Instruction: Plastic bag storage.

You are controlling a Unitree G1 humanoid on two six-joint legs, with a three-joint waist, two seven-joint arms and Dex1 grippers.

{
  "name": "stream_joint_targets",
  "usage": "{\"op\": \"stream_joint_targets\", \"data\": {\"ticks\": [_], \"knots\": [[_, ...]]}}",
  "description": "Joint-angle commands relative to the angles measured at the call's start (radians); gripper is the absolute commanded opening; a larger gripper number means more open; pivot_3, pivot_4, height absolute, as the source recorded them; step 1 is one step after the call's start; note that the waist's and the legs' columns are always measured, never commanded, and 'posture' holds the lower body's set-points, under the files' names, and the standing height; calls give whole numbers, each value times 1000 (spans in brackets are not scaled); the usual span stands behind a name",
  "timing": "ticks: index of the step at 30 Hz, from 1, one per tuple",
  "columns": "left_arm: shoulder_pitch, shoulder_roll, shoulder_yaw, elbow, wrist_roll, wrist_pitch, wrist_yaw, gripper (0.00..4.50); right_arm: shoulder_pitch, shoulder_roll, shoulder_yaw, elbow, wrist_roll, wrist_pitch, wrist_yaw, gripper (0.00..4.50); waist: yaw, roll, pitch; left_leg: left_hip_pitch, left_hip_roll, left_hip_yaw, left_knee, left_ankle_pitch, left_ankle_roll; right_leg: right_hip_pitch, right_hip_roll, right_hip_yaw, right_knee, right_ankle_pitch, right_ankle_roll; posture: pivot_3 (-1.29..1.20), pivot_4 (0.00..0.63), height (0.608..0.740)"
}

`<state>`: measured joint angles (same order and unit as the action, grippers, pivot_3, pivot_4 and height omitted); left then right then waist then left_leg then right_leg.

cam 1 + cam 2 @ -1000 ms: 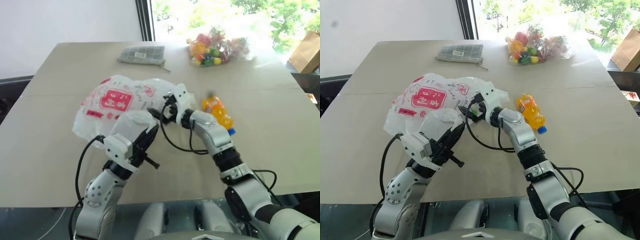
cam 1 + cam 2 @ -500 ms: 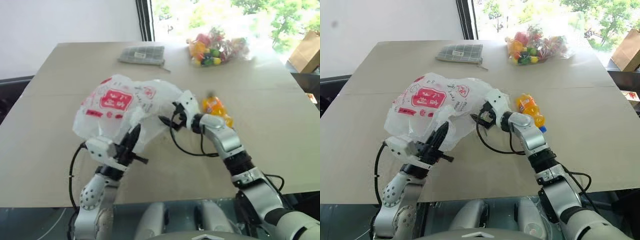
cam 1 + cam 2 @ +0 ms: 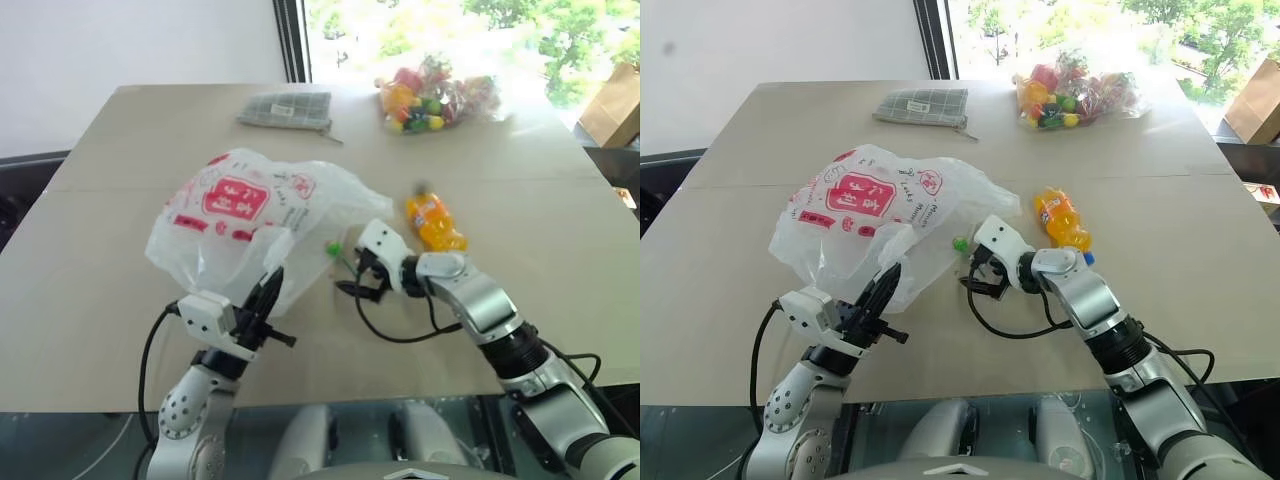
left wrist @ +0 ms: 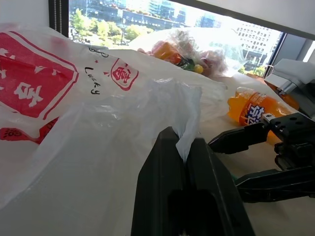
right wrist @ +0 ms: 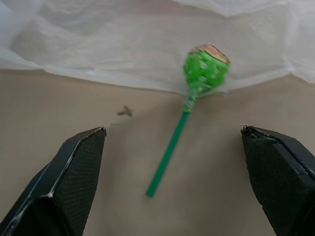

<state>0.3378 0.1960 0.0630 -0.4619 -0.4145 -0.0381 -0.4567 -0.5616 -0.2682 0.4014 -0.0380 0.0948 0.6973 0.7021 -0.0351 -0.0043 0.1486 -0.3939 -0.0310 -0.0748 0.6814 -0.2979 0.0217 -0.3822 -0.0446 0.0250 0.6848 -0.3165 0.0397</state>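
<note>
Picking up a lollipop for the bag is the step in hand, I judge: my left gripper (image 4: 184,147) is clenched on a fold of the plastic bag (image 3: 250,215), which billows in a loose heap on the table (image 3: 120,300) just beyond that claw. My right gripper (image 5: 174,182) hangs spread wide and empty over a green lollipop (image 5: 204,66) whose head lies against the bag's near edge, its stick pointing back toward me between the two jaws. Next move, as I read it, calls for closing my right gripper on that lollipop and carrying it to the bag, to store it inside; thin plastic will slip and spring back, so the left pinch must be firm.

Counting: one plastic bag, one lollipop, one orange soda bottle (image 3: 432,222) just beside the bag on its right, one clear bag of colourful sweets (image 3: 435,95) well beyond the bag, one grey checked pouch (image 3: 285,108) likewise beyond it, two grippers
</note>
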Motion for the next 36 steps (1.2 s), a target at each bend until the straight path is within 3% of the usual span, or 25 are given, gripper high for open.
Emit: {"op": "stream_joint_targets", "data": {"ticks": [1,7,14,20,26,32,36], "knots": [[6,2,0,-20,4,-24,-4,0,-14,-10,-7,-27,-14,-16,-8,3089,0,0,0,0,0,0,0,0,0,0,0,0,0,0,0,0,150,740],[11,1,-11,-50,4,-22,-2,0,-34,-31,7,-11,-39,-48,-1,71,0,0,0,0,0,0,0,0,0,0,0,0,0,0,0,0,150,740],[-13,4,-29,-85,5,-29,-1,0,-115,45,-16,0,-18,-79,-3,29,-3,0,0,0,0,0,0,0,0,0,0,0,0,0,0,0,150,740],[-54,6,-46,-135,-3,-6,13,0,-171,11,66,-43,28,-128,195,29,1,0,0,0,0,0,0,0,0,1,0,-1,-2,0,0,0,150,740],[-57,6,-47,-146,3,-14,16,0,-197,10,103,-11,29,-182,270,29,0,0,0,0,0,-1,0,0,0,1,0,-1,-3,0,0,0,150,740],[0,23,-99,-119,63,-67,-19,0,-297,262,43,142,7,-206,57,29,-10,0,0,0,0,-1,-2,0,0,-2,2,2,-1,0,0,0,150,740],[0,28,-92,-116,76,-79,-10,0,-312,328,26,157,20,-210,33,1310,6,0,0,-2,-1,-1,-3,1,-2,-7,1,2,2,0,0,0,150,740]]}}
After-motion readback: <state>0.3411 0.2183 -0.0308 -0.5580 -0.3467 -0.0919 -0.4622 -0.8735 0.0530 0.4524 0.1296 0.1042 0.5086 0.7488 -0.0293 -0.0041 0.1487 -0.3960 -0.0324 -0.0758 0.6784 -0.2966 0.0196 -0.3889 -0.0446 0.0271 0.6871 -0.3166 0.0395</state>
